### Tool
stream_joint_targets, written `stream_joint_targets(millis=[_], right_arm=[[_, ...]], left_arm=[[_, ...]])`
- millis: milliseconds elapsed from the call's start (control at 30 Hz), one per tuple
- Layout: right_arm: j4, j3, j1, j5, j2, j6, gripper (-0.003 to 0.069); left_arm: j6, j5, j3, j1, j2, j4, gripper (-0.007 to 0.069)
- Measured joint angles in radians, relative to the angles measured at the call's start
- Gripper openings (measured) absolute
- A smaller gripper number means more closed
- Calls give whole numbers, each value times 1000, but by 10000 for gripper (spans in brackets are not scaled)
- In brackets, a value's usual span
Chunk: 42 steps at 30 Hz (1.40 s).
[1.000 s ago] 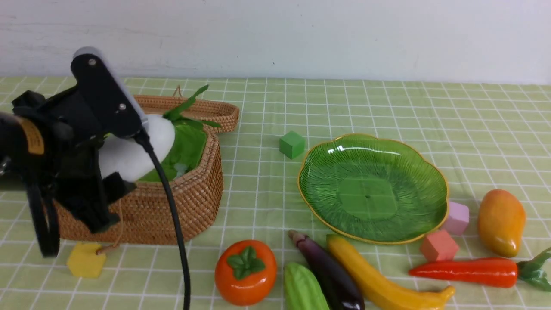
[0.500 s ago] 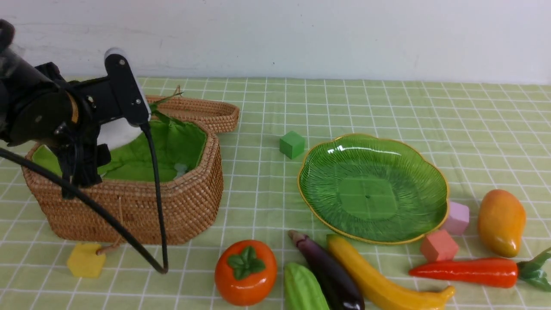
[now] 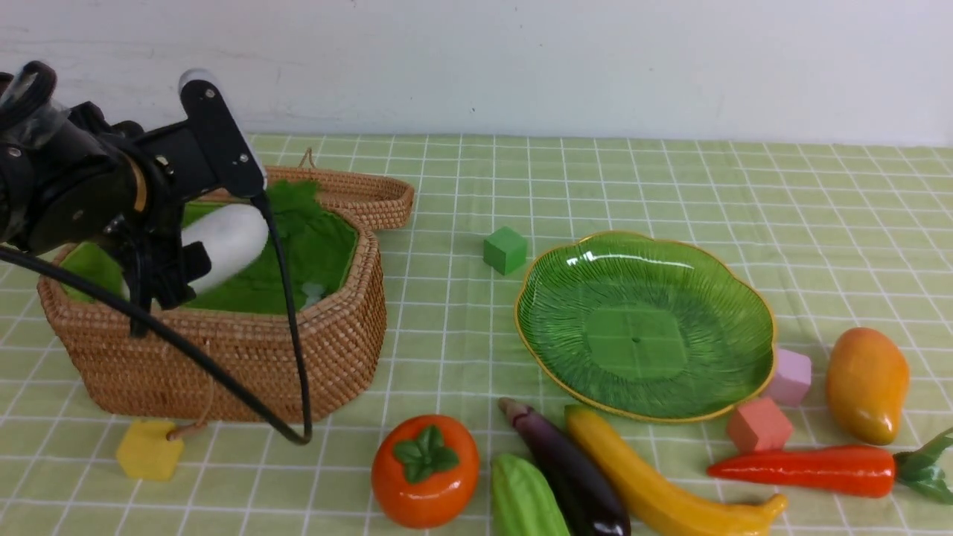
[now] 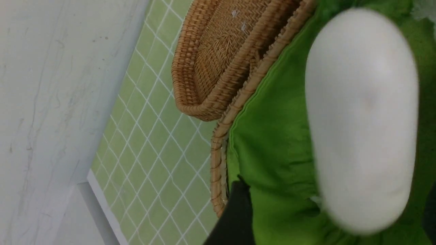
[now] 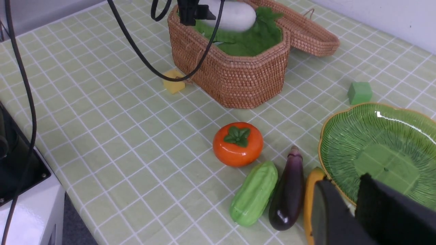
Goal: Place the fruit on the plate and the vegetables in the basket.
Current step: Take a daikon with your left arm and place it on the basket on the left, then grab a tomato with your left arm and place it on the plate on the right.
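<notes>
Jaws of the left gripper [image 3: 173, 279] stand spread wide over the basket [image 3: 327, 350], released from the white radish [image 3: 227, 242]. The radish lies between them above the green lining, clear of one finger in the left wrist view; whether it rests on the cloth I cannot tell. The plate [image 3: 551, 327] sits on the worktop [image 3: 447, 186], right of the basket. Nearer the robot lie the persimmon [image 3: 424, 470], then the gourd [image 3: 525, 499], eggplant [image 3: 569, 476] and banana [image 3: 655, 487] side by side, then the carrot [image 3: 804, 470]. The mango [image 3: 867, 385] stands right of the plate. The right gripper [image 5: 357, 190] is held high above the worktop, out of the front view, its jaws slightly parted and empty.
</notes>
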Motion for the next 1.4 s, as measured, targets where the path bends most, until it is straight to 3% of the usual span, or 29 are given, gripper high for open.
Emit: stream_joint_targets(millis=[200, 267, 400, 433, 500, 533, 600, 667, 800, 900, 1167, 1300, 1400], right_arm=[[3, 0, 0, 0, 0, 0, 141], [3, 0, 0, 0, 0, 0, 144], [3, 0, 0, 14, 0, 0, 147], [3, 0, 0, 16, 0, 0, 148], [2, 0, 0, 26, 0, 0, 148], [2, 0, 0, 25, 0, 0, 148], [-1, 0, 0, 34, 0, 0, 148], [-1, 0, 0, 43, 0, 0, 149], [-1, 0, 0, 60, 0, 3, 151], [-9, 0, 0, 93, 0, 43, 153], [-24, 0, 0, 195, 0, 101, 158], [-24, 0, 0, 195, 0, 108, 158], [-24, 0, 0, 195, 0, 108, 158]], left_arm=[[-48, 11, 0, 0, -38, 0, 636], [-104, 20, 0, 0, -69, -30, 588], [-313, 83, 0, 0, -135, -187, 414], [-328, 88, 0, 0, -141, -206, 403], [-432, 170, 0, 0, -180, -323, 218], [-435, 177, 0, 0, -186, -341, 204], [-445, 256, 0, 0, -210, -447, 52], [-407, 323, 0, -4, -228, -547, -13], [-328, 385, 0, -66, -257, -672, -13], [-311, 474, 0, -187, -267, -740, -13], [-401, 543, 0, -478, -244, -685, -13], [-413, 506, 0, -569, -185, -674, -11], [-413, 481, 0, -585, -119, -649, 55]])
